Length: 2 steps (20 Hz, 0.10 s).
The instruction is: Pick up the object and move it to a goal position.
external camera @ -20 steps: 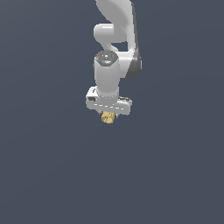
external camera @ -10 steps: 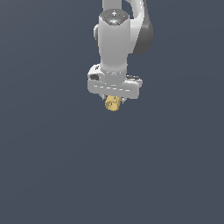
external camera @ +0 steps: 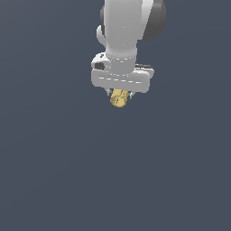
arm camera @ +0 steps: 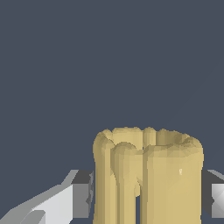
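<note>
The gripper [external camera: 120,95] held the small, bumpy block [external camera: 119,98] pinched by its sides, which looked light, stiff and possibly slippery.

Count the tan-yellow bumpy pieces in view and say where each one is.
1. The tan-yellow piece sits between the gripper's fingers, below the white hand; nothing else shows, and nothing seems hidden.

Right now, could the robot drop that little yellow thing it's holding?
It might. The hand pinches the yellow block by its sides, and only its lower end hangs below the fingers, but a quick swing could still make it slip out. The block's sides look bumpy in the wrist view, so the fingers may not press flat against it, and it could twist. Nothing shows beneath it to catch it, so a drop would probably mean picking it up again.
</note>
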{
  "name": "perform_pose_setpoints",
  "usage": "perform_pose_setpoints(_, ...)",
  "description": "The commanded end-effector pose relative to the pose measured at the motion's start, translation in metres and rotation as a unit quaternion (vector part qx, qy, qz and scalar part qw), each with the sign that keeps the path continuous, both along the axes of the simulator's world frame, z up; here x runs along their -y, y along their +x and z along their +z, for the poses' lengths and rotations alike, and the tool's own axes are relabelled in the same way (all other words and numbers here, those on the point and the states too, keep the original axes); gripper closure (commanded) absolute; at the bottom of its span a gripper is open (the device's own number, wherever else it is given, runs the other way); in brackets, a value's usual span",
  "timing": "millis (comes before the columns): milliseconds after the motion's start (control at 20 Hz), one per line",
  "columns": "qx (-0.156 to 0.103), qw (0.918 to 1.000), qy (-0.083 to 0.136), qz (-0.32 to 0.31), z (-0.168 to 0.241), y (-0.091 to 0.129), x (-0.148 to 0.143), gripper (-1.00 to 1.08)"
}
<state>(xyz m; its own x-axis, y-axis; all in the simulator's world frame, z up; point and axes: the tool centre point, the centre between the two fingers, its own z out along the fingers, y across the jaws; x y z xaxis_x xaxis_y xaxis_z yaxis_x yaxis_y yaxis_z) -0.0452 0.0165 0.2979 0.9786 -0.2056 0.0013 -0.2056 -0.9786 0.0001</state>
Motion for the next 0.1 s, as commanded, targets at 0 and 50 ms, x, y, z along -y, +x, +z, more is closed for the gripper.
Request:
perform_pose_setpoints(0, -0.001, 1.0, 0.0, 0.0, 0.0036, 0.0, -0.0008, 1.08)
perform_pose_setpoints(50, -0.001, 1.0, 0.0, 0.0, 0.0038, 0.0001, -0.0009, 1.08)
